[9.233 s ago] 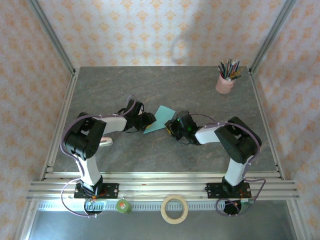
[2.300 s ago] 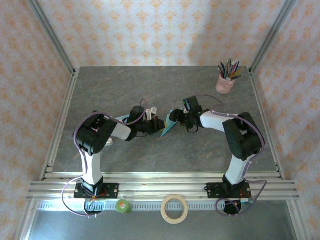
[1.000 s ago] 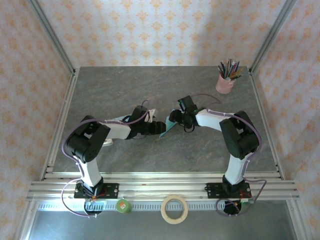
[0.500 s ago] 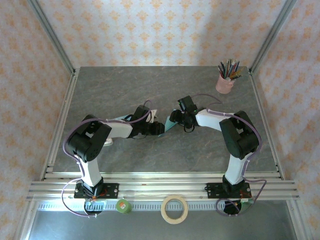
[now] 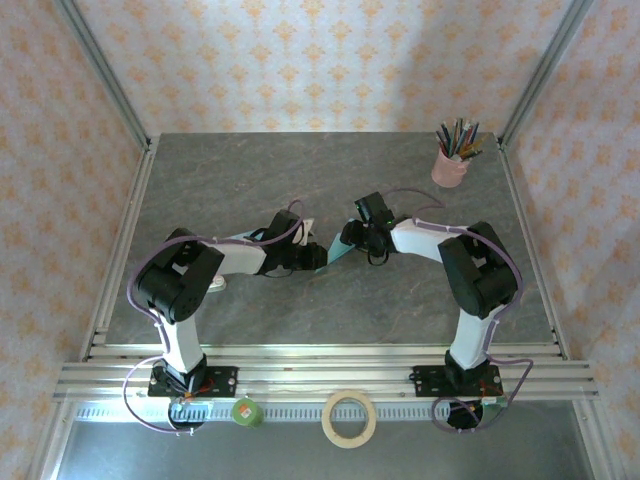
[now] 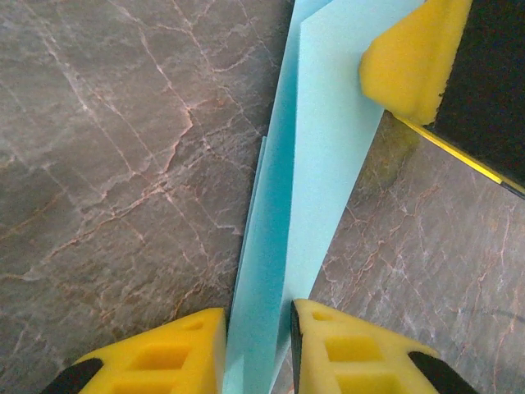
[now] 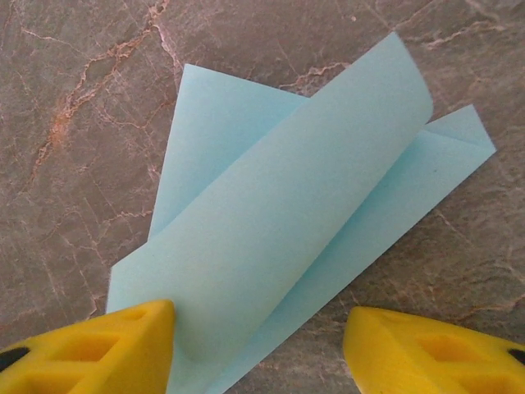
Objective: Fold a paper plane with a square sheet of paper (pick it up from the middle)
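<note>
We see the two arms reach in to the middle of the grey stone-patterned counter (image 5: 420, 310). Their tips nearly meet there over the square sheet of paper (image 5: 337, 251). The sheet is light turquoise and folded over on itself, so it is no longer a flat square.

In the left wrist view, the left tool (image 6: 258, 349) straddles the sheet. The folded layers rise from between its yellow fingers (image 6: 156, 357) and fill the narrow gap from one pad to the other. We cannot tell whether the pads truly pinch the paper or only stand against it. From there the sheet runs away as a long strip, one layer a little paler than the one beside it.

In the right wrist view, the right tool (image 7: 258, 349) is open, with its yellow fingers wide apart. The sheet lies on the counter beneath it, and one flap curls up off the lower layer. The near end of that curl comes down right against the finger on the left of the picture. The other finger is clear of the paper, over bare counter. In the left wrist view, one yellow pad of this tool sits at the far end of the strip.

A pink cup of pencils (image 5: 450, 166) stands well apart in the far right corner. A roll of tape (image 5: 348, 418) lies at the near edge between the arm bases.
</note>
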Motion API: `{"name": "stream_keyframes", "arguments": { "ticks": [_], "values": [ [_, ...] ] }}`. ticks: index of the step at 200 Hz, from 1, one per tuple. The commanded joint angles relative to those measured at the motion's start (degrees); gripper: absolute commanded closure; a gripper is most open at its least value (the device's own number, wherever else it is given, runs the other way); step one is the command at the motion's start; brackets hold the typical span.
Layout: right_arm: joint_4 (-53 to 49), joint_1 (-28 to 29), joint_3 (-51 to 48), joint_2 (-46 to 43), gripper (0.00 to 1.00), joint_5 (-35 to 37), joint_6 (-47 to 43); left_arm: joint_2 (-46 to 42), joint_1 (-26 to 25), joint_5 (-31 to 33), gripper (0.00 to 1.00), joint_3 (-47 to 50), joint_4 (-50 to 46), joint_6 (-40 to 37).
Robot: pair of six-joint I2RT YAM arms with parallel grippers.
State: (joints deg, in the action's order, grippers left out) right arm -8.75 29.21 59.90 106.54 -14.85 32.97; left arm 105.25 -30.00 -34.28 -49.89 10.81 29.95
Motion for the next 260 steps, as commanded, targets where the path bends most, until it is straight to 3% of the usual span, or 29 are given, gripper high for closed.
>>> {"name": "stream_keyframes", "arguments": {
  "ticks": [1,144,217,260],
  "values": [
    [-0.20,0.06,-3.22,8.71,0.41,2.28,0.69,2.42,-0.63,1.21,0.73,-1.00,-1.84,-0.43],
    [-0.14,0.07,-3.88,10.11,0.46,2.95,2.07,2.21,-0.63,2.30,0.82,-3.36,-3.16,1.33],
    [0.16,0.09,-4.18,10.56,0.47,2.80,2.40,-1.71,-0.77,1.61,0.61,-3.72,-2.91,1.02],
    [0.19,0.06,-4.26,10.70,0.47,2.87,2.60,-0.51,-1.38,2.51,0.56,-4.52,-5.16,-0.91]
  ]
}}
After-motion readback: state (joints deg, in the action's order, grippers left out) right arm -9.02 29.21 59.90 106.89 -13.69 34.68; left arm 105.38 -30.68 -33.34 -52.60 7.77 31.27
